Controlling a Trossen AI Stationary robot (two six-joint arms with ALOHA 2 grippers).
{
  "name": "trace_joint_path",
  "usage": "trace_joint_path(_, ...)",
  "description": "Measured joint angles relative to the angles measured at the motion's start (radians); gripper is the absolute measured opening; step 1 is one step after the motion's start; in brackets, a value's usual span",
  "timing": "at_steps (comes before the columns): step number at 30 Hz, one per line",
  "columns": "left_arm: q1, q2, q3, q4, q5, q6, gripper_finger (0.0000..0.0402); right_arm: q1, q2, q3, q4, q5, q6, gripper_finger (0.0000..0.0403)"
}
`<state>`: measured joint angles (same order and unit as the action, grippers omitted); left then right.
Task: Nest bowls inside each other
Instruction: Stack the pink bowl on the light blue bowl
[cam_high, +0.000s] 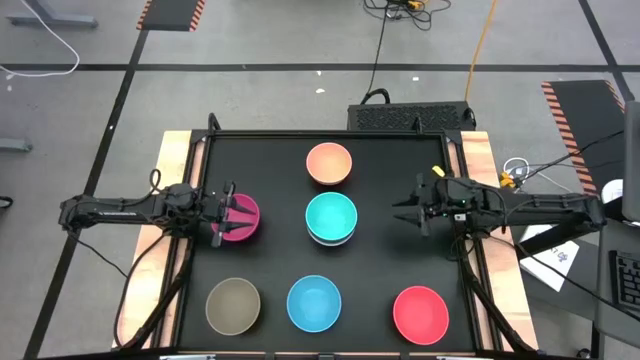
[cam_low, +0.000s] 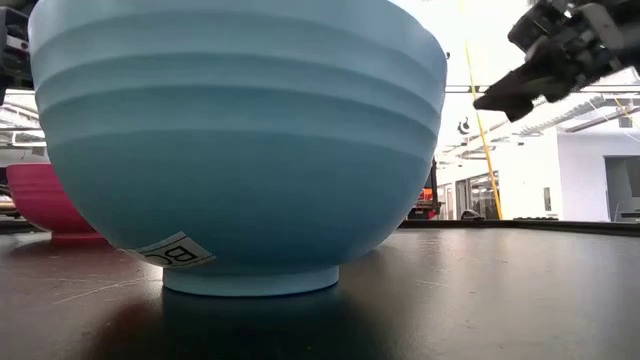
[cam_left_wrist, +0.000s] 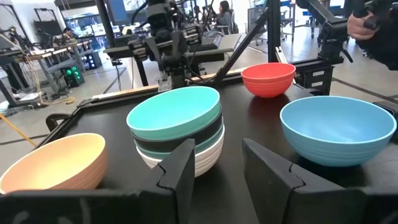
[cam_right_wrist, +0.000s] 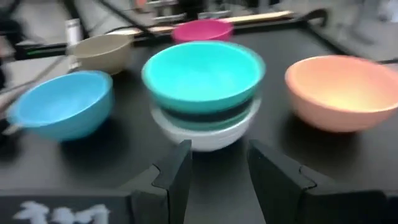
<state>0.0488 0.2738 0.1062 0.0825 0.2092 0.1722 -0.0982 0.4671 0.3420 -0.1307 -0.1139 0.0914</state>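
Observation:
A stack of bowls (cam_high: 331, 218) stands at the table's middle: teal on top (cam_left_wrist: 174, 111), a dark one under it, white at the bottom (cam_right_wrist: 205, 134). Single bowls rest on their feet around it: peach (cam_high: 328, 163) behind, magenta (cam_high: 243, 217) to the left, and olive-brown (cam_high: 233, 305), light blue (cam_high: 314, 303) and red (cam_high: 420, 313) along the near edge. My left gripper (cam_high: 222, 215) (cam_left_wrist: 217, 149) hangs level above the magenta bowl, open and pointing at the stack. My right gripper (cam_high: 408, 213) (cam_right_wrist: 219, 149) is open in the air right of the stack, tipped slightly down.
A raised black frame (cam_high: 330, 134) borders the mat, with wooden strips (cam_high: 172, 160) outside it left and right. Bare mat lies between the stack and my right gripper. In the left wrist view a person's hand (cam_left_wrist: 364, 23) shows beyond the table.

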Motion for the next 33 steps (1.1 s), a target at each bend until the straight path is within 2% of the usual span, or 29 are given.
trace_joint_path(5, 0.000, 0.000, 0.000, 0.000, 0.000, 0.000, 0.0136, 0.001, -0.065, -0.029, -0.043, -0.125, 0.006, 0.0148)
trace_joint_path(14, 0.000, 0.000, 0.000, -0.002, 0.000, -0.019, 0.0136, 0.002, -0.200, -0.079, -0.063, -0.122, 0.058, 0.0146)
trace_joint_path(23, 0.000, 0.000, 0.000, -0.005, 0.001, -0.020, 0.0136, 0.002, -0.331, -0.208, 0.013, -0.095, 0.081, 0.0112)
trace_joint_path(28, 0.000, 0.000, 0.000, -0.005, 0.001, -0.018, 0.0136, 0.002, -0.367, -0.261, 0.077, -0.095, 0.097, 0.0095)
trace_joint_path(33, 0.000, 0.000, 0.000, 0.003, 0.001, -0.017, 0.0136, 0.003, -0.364, -0.281, 0.082, -0.103, 0.094, 0.0096)
